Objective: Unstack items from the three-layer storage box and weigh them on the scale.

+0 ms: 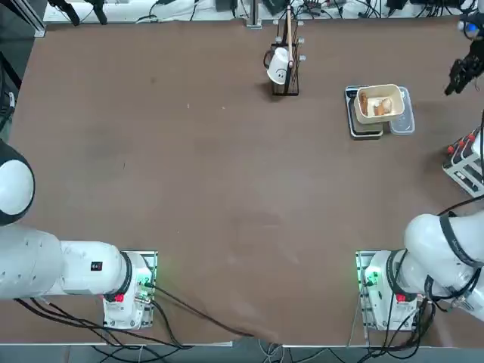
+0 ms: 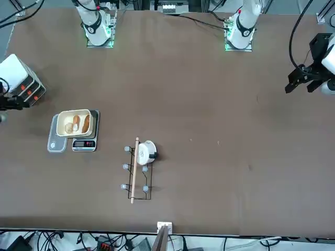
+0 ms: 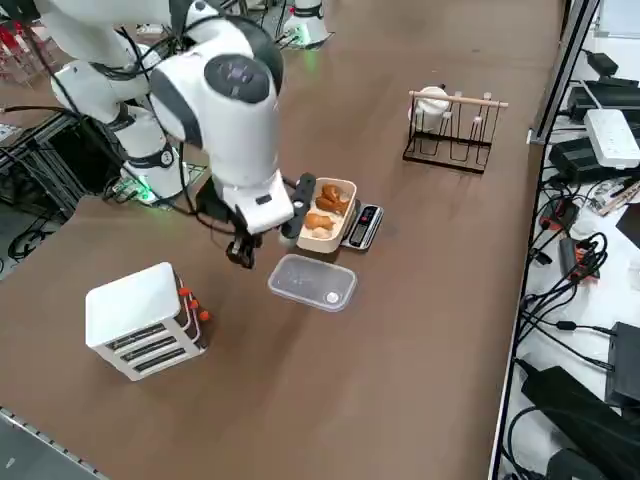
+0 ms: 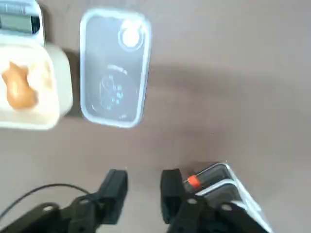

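Cream tub point(image 3: 327, 212) sits on scale point(image 3: 362, 226); right end effector point(image 4: 141, 191), fingers apart and empty, hovers near storage box point(image 3: 141, 319). Approach squarely.

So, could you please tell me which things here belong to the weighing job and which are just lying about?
Job in hand:
- three-layer storage box
- scale
- cream tub of bread-coloured items, sitting on the scale
- right gripper, jaws apart and empty, above bare table

Lying about:
- clear plastic tray
- black wire rack holding a white cup
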